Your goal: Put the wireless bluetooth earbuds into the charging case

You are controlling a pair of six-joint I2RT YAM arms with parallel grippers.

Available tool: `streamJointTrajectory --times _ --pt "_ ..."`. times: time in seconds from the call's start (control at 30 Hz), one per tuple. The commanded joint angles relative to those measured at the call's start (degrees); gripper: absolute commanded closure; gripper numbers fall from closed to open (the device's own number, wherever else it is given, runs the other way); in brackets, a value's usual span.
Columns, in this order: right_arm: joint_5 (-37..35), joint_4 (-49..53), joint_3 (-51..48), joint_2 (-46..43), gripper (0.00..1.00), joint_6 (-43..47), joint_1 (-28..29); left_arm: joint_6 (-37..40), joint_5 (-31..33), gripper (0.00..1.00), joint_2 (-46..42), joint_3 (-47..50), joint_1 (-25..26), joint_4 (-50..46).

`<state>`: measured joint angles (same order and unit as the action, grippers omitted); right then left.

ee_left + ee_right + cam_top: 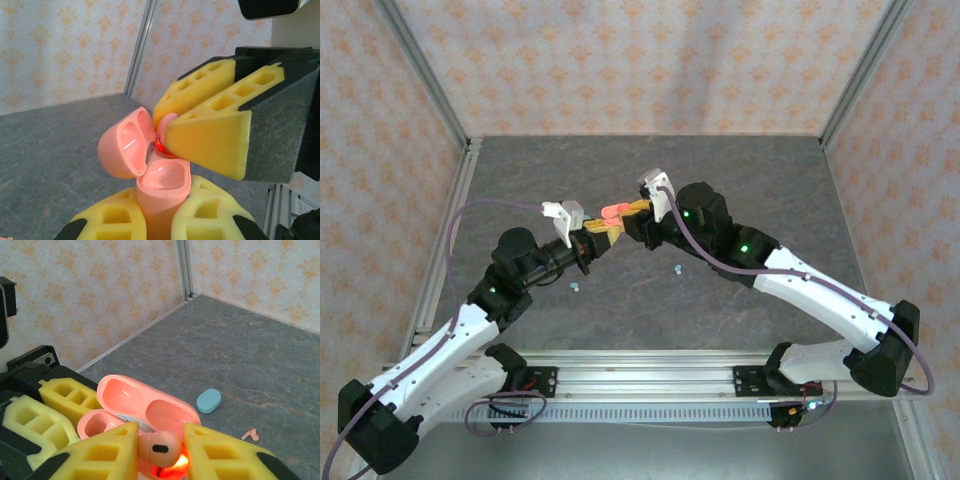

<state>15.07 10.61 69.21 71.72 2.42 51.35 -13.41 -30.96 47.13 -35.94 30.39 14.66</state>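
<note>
Clamped the left end effector firmly on the salmon-pink charging case, yellow fingers pressed to both sides of its body. Held it upright and clear of the grey surface. Showed the lid hinged wide open, tipped back away from the right end effector, both shells glossy inside. Pinched a salmon earbud between the yellow pads of that right end effector, closed on it from either side, right at the rim of the case's open body. Caught a red glow just beneath the earbud, and could not tell how far the stem sat in its well. Worked above the middle of the surface in the top view, end effectors tip to tip. Saw a second salmon earbud lying flat on the surface, near a closed light blue case but apart from it. Spotted a light blue earbud on the surface just beside the right arm, and another light blue earbud near the left arm, well apart from each other
</note>
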Motion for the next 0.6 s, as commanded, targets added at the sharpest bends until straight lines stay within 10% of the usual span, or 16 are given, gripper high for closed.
streamJointTrajectory --times 0.0,0.57 --pt "0.84 0.37 -1.03 -1.76 0.68 -1.4 0.15 0.35 1.43 1.0 -0.99 -2.64 0.37 1.96" --pt "0.93 1.27 2.69 -1.23 0.5 -4.12 0.15 -0.02 1.5 1.0 -0.73 -2.54 0.47 1.7"
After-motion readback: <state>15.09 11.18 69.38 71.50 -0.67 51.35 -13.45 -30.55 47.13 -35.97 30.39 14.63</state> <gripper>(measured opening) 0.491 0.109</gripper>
